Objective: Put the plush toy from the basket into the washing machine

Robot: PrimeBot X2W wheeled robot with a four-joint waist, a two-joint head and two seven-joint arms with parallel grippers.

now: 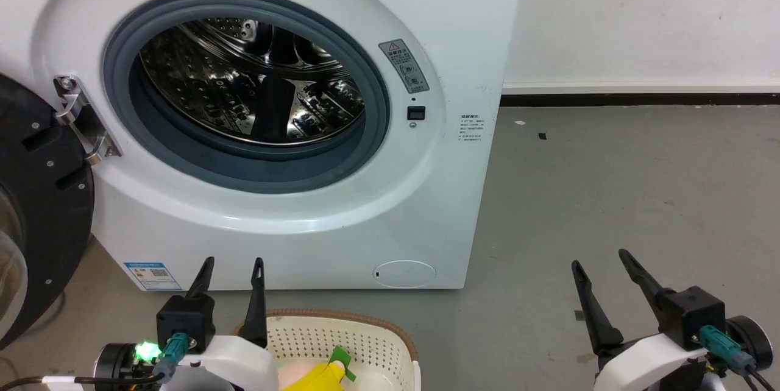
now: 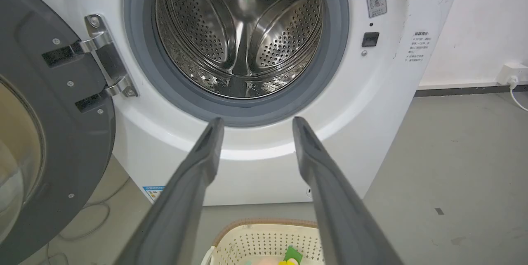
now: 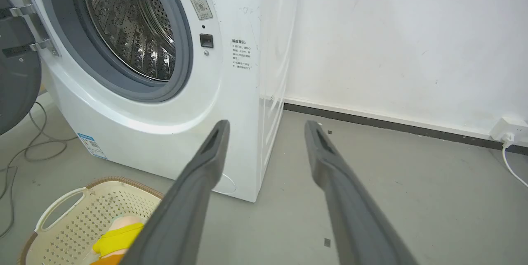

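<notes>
Plush toy (image 1: 317, 376) lies in the basket (image 1: 372, 342) at the lower edge of the head view: soft yellow fabric, a pale pink part beside it and a green leaf tip poking up.

At far left the dark round door (image 1: 42, 196) hangs swung open on a shiny metal hinge (image 1: 82, 120). Next to it stands the washing machine (image 1: 457, 196), smooth glossy white, with a thick grey rubber gasket (image 1: 244, 169) ringing the round port and a mirror-bright perforated steel drum (image 1: 256, 86) inside.

In front of its base the left gripper (image 1: 233, 262) hovers above the basket's near-left corner, its two long, dark, tapering jaws a moderate way apart and holding nothing. The basket is cream-white perforated plastic, rounded at the corners, with a brown woven-looking rim, and it sits on the floor (image 1: 609, 184) just before the washer.

To the right, over bare matte grey floor, the right gripper (image 1: 599, 258) has its jaws spread and empty. Behind it a dark baseboard (image 1: 640, 98) runs under a plain white wall (image 1: 640, 13).
</notes>
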